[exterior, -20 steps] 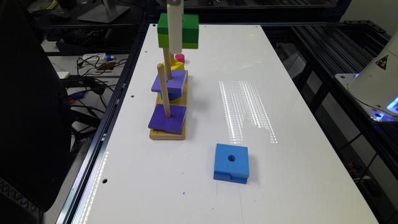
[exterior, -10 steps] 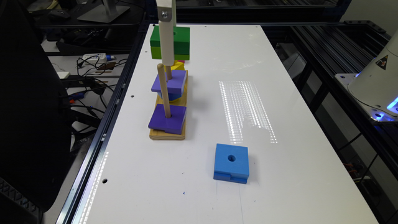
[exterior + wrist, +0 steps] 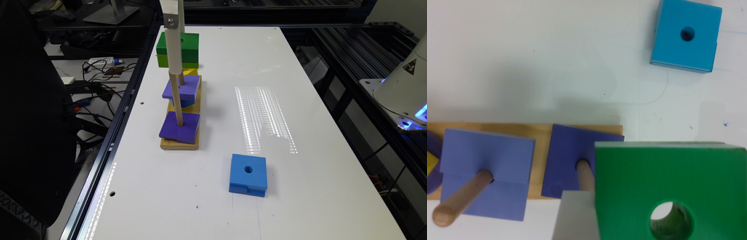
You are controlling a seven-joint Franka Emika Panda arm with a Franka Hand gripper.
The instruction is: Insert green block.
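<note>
The green block [image 3: 189, 45], dark green over lime with a round centre hole, hangs in the air above the near end of the wooden peg board [image 3: 180, 145]. My gripper [image 3: 174, 50] is shut on it, and a white finger crosses its near face. In the wrist view the green block [image 3: 662, 175] sits close up with one grey finger [image 3: 574, 220] beside it. Its hole lies off to the side of the nearest peg [image 3: 586, 175]. Two purple square blocks [image 3: 180, 128] [image 3: 182, 87] sit on pegs below.
A blue square block [image 3: 248, 173] with a hole lies on the white table [image 3: 300, 186] toward the exterior view's right, also seen as the blue block [image 3: 686, 35]. A yellow piece [image 3: 190, 71] sits at the board's far end. The table edge runs close along the exterior view's left.
My gripper has carried the green block toward the exterior view's left and lower, closer over the pegs. The board and the blue block have not moved.
</note>
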